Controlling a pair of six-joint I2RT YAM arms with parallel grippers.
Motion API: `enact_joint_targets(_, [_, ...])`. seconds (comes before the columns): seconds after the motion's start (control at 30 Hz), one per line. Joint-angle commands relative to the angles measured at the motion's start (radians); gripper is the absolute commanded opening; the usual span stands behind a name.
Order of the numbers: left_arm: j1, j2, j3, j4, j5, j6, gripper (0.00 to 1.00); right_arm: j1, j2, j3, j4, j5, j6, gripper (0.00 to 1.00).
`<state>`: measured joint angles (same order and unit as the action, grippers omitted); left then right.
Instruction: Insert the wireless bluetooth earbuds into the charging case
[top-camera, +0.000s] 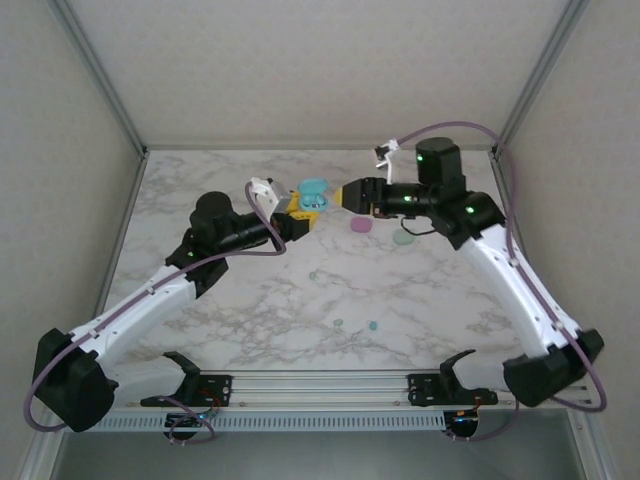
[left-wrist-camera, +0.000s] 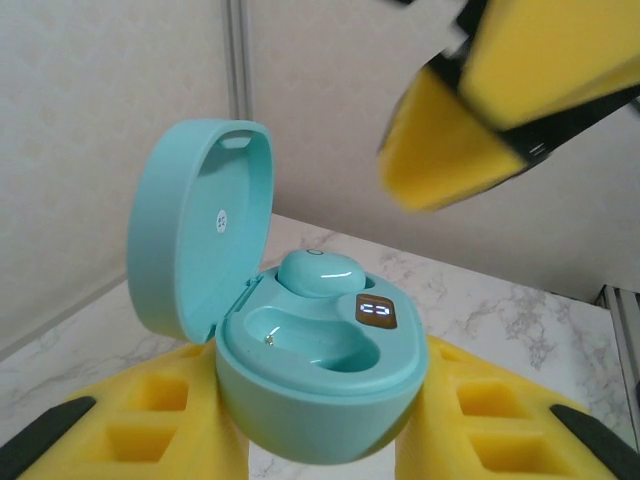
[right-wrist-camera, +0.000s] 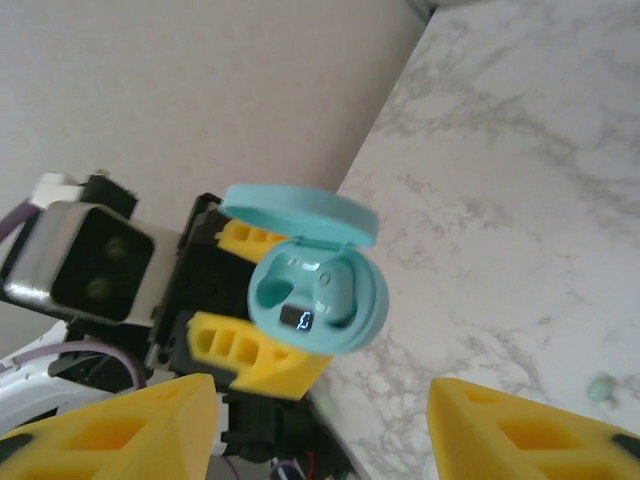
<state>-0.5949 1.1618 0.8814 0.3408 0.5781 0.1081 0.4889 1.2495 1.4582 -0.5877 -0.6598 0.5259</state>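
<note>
The teal charging case (left-wrist-camera: 320, 370) is held up with its lid open to the left, and my left gripper (left-wrist-camera: 320, 445) is shut on its lower body with yellow fingers (left-wrist-camera: 150, 430) on either side. One teal earbud (left-wrist-camera: 320, 272) sits in the far slot; the near slot is hollow. From above, the case (top-camera: 313, 192) is at the table's back centre in my left gripper (top-camera: 303, 207). My right gripper (top-camera: 347, 195) hovers just to its right. In the right wrist view its fingers (right-wrist-camera: 110, 440) stand wide apart with nothing between them, a little off the case (right-wrist-camera: 318, 290).
A pink case (top-camera: 361, 226) and a mint green case (top-camera: 404, 238) lie shut on the marble table (top-camera: 250, 300) below the right gripper. Loose small earbuds lie at mid-table (top-camera: 313, 274) and nearer the front (top-camera: 338, 323), (top-camera: 373, 326).
</note>
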Motion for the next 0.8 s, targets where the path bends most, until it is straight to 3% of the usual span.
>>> enact_joint_targets(0.0, [-0.008,-0.036,-0.011,0.018,-0.037,0.010,0.27,-0.012,-0.080,-0.040,-0.154,0.248,-0.032,0.61])
enact_joint_targets(0.07, [-0.009,-0.046,-0.013,0.016,-0.054,0.012,0.27,-0.025,-0.104,-0.084,-0.250,0.428,-0.010,0.58])
enact_joint_targets(0.13, [-0.008,-0.057,-0.014,0.012,-0.069,0.016,0.27,-0.047,-0.103,-0.159,-0.334,0.520,0.036,0.54])
enact_joint_targets(0.3, [-0.008,-0.086,-0.013,-0.003,-0.093,0.021,0.27,-0.045,-0.030,-0.409,-0.343,0.388,0.107,0.44])
enact_joint_targets(0.5, [-0.008,-0.117,-0.025,-0.011,-0.119,0.019,0.27,0.061,0.011,-0.640,-0.275,0.374,0.255,0.48])
enact_joint_targets(0.77, [-0.008,-0.114,-0.026,-0.011,-0.123,0.018,0.28,0.156,0.047,-0.745,-0.179,0.344,0.312,0.47])
